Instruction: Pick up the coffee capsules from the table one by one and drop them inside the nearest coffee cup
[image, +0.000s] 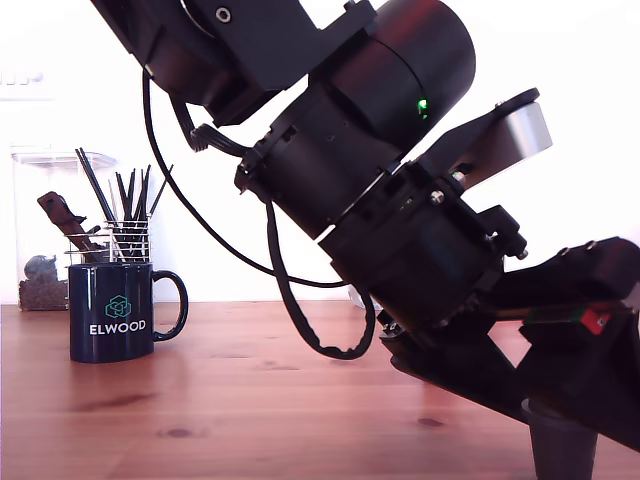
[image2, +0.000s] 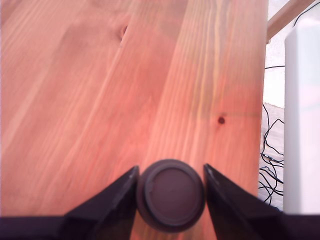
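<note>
Dark capsule (image2: 171, 194) sits between narrow jaws of gripper (image2: 170, 176), both sides touching; lift straight off table (image2: 100, 100).

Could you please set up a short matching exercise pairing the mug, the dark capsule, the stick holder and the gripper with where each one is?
Things:
1. mug
2. dark capsule
3. stick holder
4. gripper

Places:
A. behind the mug
B. between the fingers, on the table
C. on the exterior view's left, handle toward that view's right
D. low over the table near its edge, one finger on each side of the capsule

Pairs: 1-C, 2-B, 3-A, 4-D
</note>
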